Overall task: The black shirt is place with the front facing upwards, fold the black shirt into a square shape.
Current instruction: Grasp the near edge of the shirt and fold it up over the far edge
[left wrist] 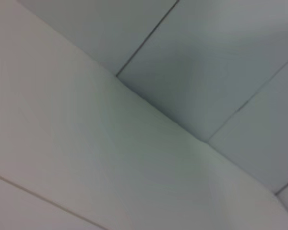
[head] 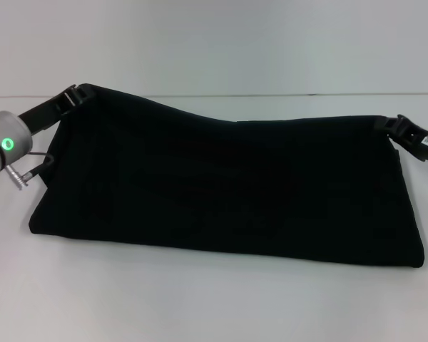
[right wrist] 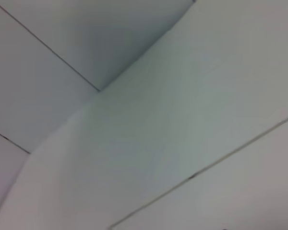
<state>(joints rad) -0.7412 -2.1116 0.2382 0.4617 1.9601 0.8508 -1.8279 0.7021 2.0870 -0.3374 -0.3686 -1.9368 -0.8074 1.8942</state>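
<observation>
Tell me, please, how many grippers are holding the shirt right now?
2. The left gripper pinches the black shirt at its raised far-left corner; the right gripper pinches the raised far-right corner. The near edge rests on the table.

Head camera looks forward and down over white table (head: 200, 306). Both wrist cameras face pale panelled walls (left wrist: 206, 62); no shared overlap.

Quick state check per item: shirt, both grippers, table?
black shirt: folded over into a long band, plain black side showing, print not visible; its two far corners are raised, the near edge lies on the table.
left gripper: at the shirt's far left corner, shut on it.
right gripper: at the far right corner, shut on it.
table: white, the shirt rests on it.
</observation>
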